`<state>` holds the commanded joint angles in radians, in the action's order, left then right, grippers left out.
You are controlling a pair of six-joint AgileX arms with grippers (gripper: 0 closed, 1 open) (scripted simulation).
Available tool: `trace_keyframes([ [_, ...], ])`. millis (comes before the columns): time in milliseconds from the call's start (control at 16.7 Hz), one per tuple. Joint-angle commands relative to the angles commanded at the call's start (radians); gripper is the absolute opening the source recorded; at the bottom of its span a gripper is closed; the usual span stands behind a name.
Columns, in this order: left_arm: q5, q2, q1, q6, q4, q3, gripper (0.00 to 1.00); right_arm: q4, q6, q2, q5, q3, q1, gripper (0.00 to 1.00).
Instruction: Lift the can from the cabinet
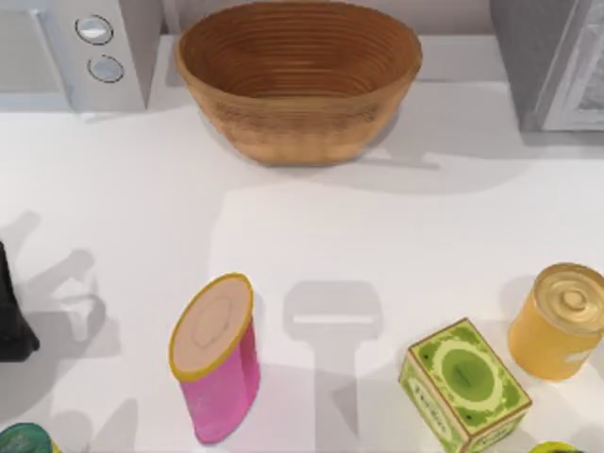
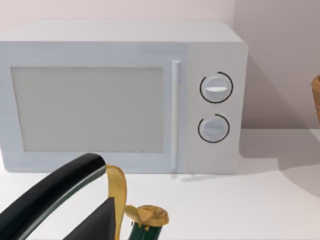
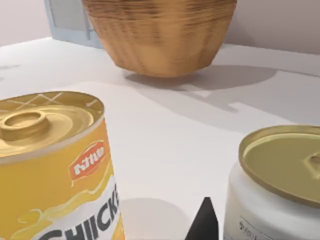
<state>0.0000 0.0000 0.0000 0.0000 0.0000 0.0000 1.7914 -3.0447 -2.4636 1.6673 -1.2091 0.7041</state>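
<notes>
While the yellow can (image 1: 559, 321) stands on the cabinet (image 1: 311, 236), I cannot tell either jaws' opening.

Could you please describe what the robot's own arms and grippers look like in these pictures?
Little of them is on show. The left wrist view has a pointed matt black finger of the left gripper. The top view shows a dark black piece of the left arm at the table's left edge. The right wrist view shows a pointed black finger of the right gripper.
</notes>
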Motion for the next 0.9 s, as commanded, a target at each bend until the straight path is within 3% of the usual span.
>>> trace_keyframes([
  [540,0.0,0.0,0.0,0.0,0.0,0.0,1.0,0.0,0.0,0.0,0.0,0.0,0.0,0.98],
  [900,0.0,0.0,0.0,0.0,0.0,0.0,1.0,0.0,0.0,0.0,0.0,0.0,0.0,1.0],
])
